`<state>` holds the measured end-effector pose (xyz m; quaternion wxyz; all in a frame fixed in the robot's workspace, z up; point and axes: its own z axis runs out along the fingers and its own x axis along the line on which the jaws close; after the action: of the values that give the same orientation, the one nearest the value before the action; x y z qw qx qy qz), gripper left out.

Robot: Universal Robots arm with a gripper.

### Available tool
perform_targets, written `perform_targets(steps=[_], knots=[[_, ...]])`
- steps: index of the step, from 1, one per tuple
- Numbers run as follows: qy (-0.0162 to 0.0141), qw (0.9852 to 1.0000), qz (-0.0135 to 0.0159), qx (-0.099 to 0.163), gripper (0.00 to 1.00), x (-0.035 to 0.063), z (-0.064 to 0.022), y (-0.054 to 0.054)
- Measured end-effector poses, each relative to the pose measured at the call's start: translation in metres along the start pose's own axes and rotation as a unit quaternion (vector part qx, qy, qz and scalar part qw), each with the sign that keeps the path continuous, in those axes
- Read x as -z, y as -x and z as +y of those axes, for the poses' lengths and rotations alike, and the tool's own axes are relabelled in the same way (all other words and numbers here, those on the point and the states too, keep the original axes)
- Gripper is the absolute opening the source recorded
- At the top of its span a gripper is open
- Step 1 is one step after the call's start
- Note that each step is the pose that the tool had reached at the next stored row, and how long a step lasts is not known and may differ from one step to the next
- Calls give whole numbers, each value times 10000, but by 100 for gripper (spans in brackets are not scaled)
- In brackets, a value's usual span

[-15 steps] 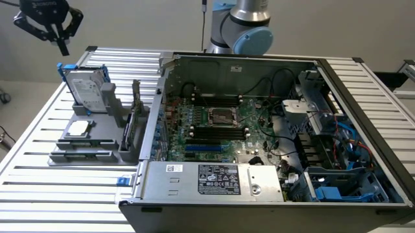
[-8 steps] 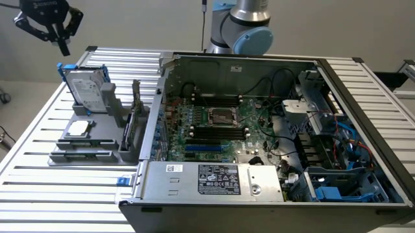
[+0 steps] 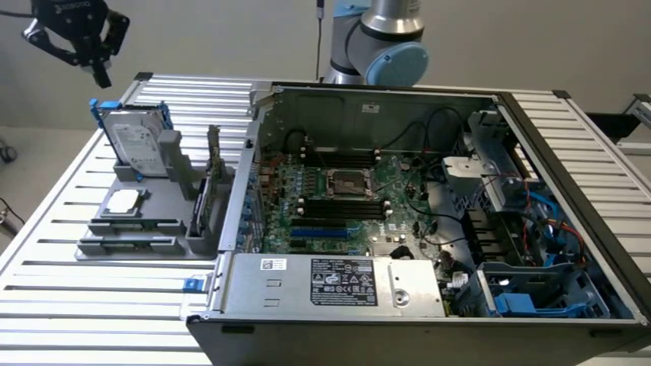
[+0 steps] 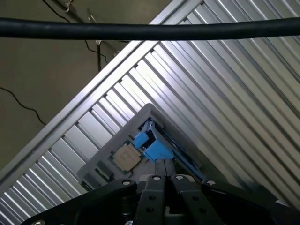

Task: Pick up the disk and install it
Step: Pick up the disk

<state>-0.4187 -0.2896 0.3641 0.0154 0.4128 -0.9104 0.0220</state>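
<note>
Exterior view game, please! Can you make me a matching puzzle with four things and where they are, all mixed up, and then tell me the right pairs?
Things:
1. disk
2. gripper
3. small square chip
4. silver box with a label

Places:
A. lying flat on the grey holder
B. in the open computer case
C. up in the air, shut
D. standing upright in the grey holder

Pairs: 1-D, 2-C, 3-A, 4-B.

Labels on the disk (image 3: 137, 143) and silver box (image 3: 331, 288) — too small to read.
</note>
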Motion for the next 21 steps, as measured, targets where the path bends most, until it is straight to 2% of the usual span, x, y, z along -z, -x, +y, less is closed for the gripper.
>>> perform_targets(steps=[5, 9, 14, 17, 21], knots=[[-16, 9990, -12, 454, 11, 0, 0, 0], [-30, 9967, -21, 811, 11, 0, 0, 0], [-46, 9920, -32, 1261, 11, 0, 0, 0], [-46, 9890, -41, 1475, 11, 0, 1, 0], [-50, 9841, -50, 1773, 11, -1, 0, 0]])
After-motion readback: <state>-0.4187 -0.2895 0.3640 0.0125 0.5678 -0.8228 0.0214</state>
